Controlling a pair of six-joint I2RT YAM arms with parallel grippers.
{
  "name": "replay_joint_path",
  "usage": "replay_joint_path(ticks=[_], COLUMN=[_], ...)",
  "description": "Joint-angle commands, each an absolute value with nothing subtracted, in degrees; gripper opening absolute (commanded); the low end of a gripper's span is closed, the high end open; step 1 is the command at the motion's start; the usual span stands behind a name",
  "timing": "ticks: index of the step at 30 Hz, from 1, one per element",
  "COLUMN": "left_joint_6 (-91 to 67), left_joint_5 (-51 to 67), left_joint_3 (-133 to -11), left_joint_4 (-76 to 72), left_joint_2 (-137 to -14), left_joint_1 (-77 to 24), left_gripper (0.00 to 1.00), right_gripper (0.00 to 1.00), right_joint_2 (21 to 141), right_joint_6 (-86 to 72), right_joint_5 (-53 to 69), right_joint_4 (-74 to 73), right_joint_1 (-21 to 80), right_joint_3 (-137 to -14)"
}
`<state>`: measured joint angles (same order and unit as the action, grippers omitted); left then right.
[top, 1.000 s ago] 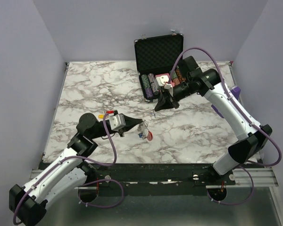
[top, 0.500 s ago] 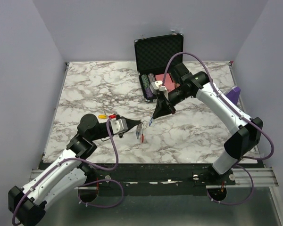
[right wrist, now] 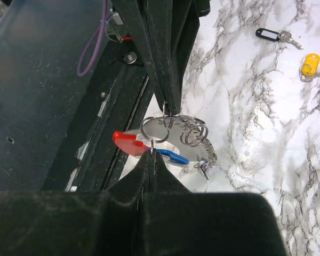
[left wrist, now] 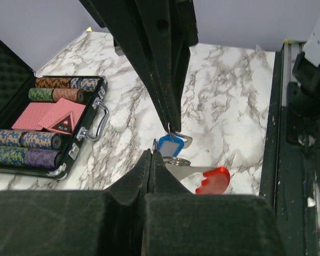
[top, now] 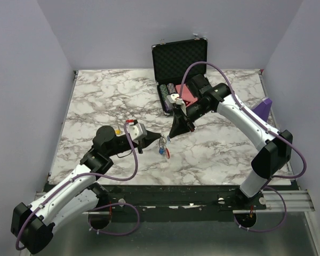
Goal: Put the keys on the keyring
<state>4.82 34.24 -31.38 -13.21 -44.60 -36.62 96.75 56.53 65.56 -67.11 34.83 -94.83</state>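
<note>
keyring (right wrist: 129, 144) hangs under left claw (left wrist: 152, 156) clamped on it, right claw (right wrist: 151, 158) gripping blue key (left wrist: 169, 144) alongside, case (top: 178, 58) behind, yellow key (right wrist: 310, 65) aside

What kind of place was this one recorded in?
Most likely a robot lab test cell, not a home: a marble-patterned tabletop boxed in by plain lilac walls, with the left arm and right arm mounted at a metal rail along its near edge.
</note>
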Motion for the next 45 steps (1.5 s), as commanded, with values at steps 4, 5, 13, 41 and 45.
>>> replay_joint_path(ticks=[4,5,13,41,45], left_joint_6=[-17.8,-19.9,-28.3,-32.4,-32.9], left_joint_5=[27.8,27.5,26.1,25.4,25.2], left_joint_3=[-26.2,-25.1,-18.2,-15.3,-14.9], left_joint_4=[-28.8,-30.7,-44.0,-49.3,-49.0], left_joint_2=[-41.9,-41.6,-42.0,-43.2,-42.6], left_joint_1=[-36.3,-36.0,-35.6,-35.5,-35.4], left_gripper=[0.0,0.0,0.0,0.0,0.0], right_gripper=[0.01,0.01,0.01,0.01,0.01], right_joint_2=[97.3,97.4,96.9,96.0,95.8], right_joint_6=[54.5,54.4,52.5,45.8,44.8], right_joint_5=[65.3,65.5,68.0,69.5,69.0], right_joint_4=[-64.1,-63.9,-62.0,-56.8,-56.2], right_joint_1=[35.2,35.2,35.5,37.0,37.0], right_joint_3=[-93.7,-93.7,-92.7,-91.3,-91.5])
